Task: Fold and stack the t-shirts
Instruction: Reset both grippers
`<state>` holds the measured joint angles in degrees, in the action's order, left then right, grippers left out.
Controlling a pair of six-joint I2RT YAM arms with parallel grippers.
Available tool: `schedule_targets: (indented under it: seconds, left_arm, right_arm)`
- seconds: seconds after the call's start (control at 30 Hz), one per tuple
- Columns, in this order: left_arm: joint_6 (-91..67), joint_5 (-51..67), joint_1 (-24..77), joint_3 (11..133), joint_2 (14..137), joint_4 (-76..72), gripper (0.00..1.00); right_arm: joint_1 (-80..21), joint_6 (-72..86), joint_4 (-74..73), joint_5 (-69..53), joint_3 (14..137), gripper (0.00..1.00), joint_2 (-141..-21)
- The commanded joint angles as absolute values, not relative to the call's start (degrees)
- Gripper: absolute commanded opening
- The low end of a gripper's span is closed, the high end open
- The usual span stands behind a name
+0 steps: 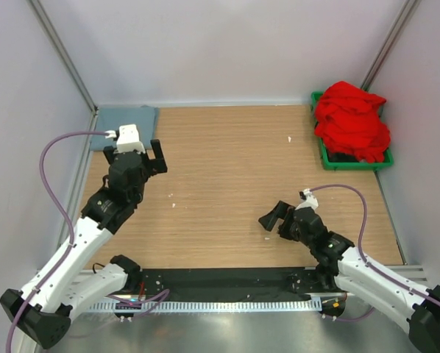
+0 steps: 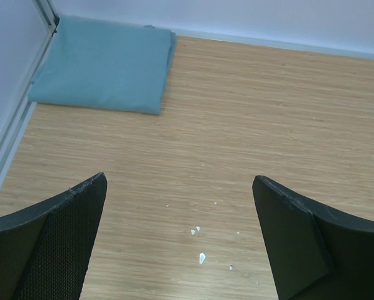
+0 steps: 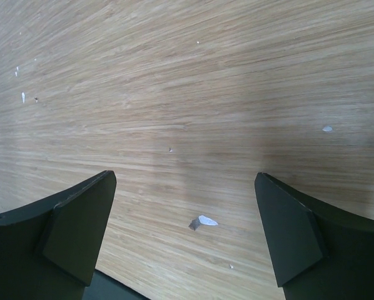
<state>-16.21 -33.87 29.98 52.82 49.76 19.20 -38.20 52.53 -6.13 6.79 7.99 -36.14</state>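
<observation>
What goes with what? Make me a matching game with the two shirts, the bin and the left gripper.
1 blue shirt
2 red shirt
3 green bin
4 left gripper

A open, holding nothing
B folded flat, far left corner
C crumpled in a heap
D far right corner, holding a shirt

Pairs: 1-B, 2-C, 3-D, 4-A

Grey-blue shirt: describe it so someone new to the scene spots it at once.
On the wooden table, look to the far-left corner. The grey-blue t-shirt lies there folded flat; the red t-shirt is heaped in a green bin at far right.
</observation>
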Motion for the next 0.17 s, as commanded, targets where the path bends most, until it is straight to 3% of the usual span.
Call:
schedule_targets:
  seconds: [0.0, 0.13]
  left_arm:
    - [-15.5, -36.3, 30.2, 54.8, 50.8, 18.9, 0.99]
    - [-15.4, -36.3, 30.7, 55.7, 51.9, 19.3, 1.00]
  right_arm:
    - [-38.5, 49.6, -12.6, 9.3, 13.5, 1.00, -33.8]
    - [-38.5, 44.4, -20.8, 12.6, 21.0, 1.00, -30.4]
